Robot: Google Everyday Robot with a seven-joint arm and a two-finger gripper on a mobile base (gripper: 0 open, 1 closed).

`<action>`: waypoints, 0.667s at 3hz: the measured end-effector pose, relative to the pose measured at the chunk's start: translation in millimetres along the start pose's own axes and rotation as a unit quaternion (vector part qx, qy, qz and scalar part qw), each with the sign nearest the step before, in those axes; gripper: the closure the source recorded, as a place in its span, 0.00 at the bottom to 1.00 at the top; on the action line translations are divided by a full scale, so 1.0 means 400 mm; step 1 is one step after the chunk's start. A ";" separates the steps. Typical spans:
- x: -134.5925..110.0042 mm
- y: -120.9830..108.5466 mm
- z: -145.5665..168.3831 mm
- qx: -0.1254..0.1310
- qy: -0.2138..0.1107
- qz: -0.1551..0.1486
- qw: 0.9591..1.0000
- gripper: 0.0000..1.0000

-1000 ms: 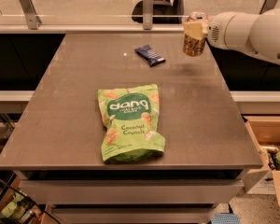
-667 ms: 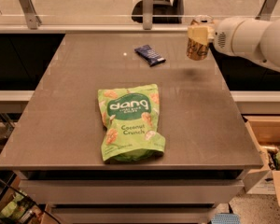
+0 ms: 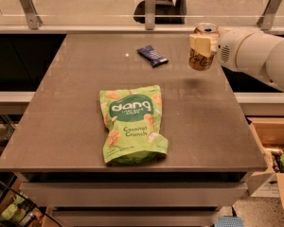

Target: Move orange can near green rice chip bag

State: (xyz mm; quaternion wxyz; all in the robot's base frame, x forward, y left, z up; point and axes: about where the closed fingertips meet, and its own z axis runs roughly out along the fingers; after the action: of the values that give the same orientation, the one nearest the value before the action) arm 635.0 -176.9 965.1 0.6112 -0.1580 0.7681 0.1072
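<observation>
Orange can (image 3: 199, 61): the thing we have to move. It is in the upper right of the frame, upright with its silver top up, and well apart from its goal.
Table (image 3: 75, 103): a grey-brown top that fills the middle of the frame and carries the bag and the snack bar.
Green rice chip bag (image 3: 132, 124): just left of centre and low in the frame. It lies flat, logo up, with nothing touching it. There is bare table to its right, which we judge is the natural spot to set the can.
Blue snack bar (image 3: 152, 56): upper middle of the frame, lying flat and apart from both bag and can. It is no part of the task, only something to steer past.
Why the can is held so: a side grip across the body keeps it upright, so it can be put down standing. A faint dark patch on the table below it suggests it hangs clear of the surface, though we cannot be sure from this angle.
Gripper (image 3: 204, 44): upper right of the frame, clamped on the can. One pale pad presses on the can's near side, while the other finger is hidden behind it.
Arm (image 3: 255, 56): white, reaching in from the right edge of the frame.
</observation>
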 end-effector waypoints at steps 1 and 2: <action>0.011 0.052 -0.044 0.016 0.004 0.000 1.000 1.00; 0.032 0.095 -0.087 0.032 0.009 0.005 0.999 1.00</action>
State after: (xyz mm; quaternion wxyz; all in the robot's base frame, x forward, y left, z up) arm 586.7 -155.5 959.8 0.6087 -0.1350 0.7773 0.0842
